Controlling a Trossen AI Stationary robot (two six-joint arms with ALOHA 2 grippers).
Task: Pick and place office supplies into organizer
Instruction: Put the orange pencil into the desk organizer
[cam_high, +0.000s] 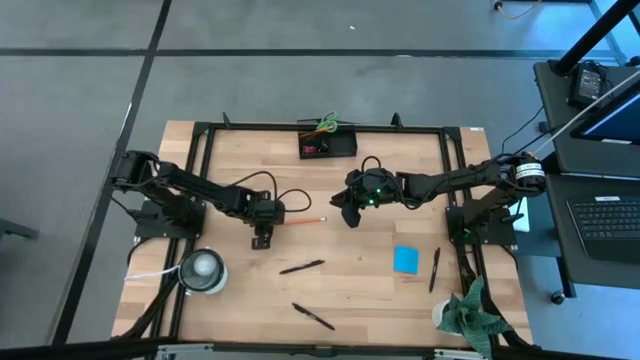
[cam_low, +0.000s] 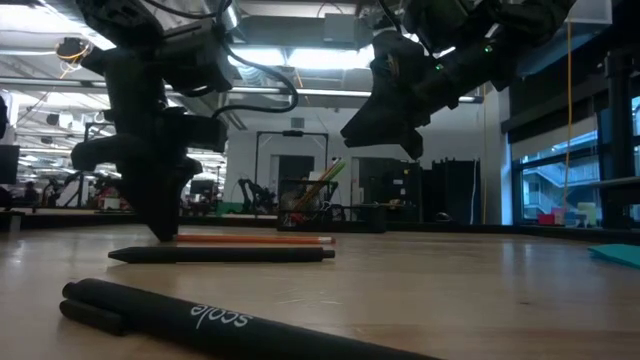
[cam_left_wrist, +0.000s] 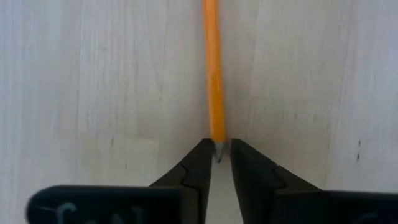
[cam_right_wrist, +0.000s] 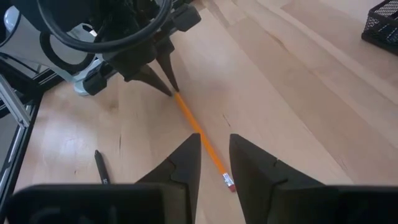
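Pencil (cam_left_wrist: 214, 74): orange, thin, flat on the counter (cam_high: 360, 290) near mid-counter — long axis runs left to right, tip toward the left gripper (cam_left_wrist: 217, 155), pink eraser end toward the right gripper (cam_right_wrist: 214, 155).
Left fingers: closing on the pencil's tip, down at the counter.
Right fingers: slightly apart, empty — raised above the eraser end.
Organizer (cam_high: 327, 145): at the far edge, well apart from the pencil.

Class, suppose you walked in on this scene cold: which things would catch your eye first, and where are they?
The left pincer is down on the table, closing on the sharpened tip of an orange pencil near the table's middle. The right pincer hangs above the pencil's eraser end. At the far edge stands the black organizer, already holding supplies.
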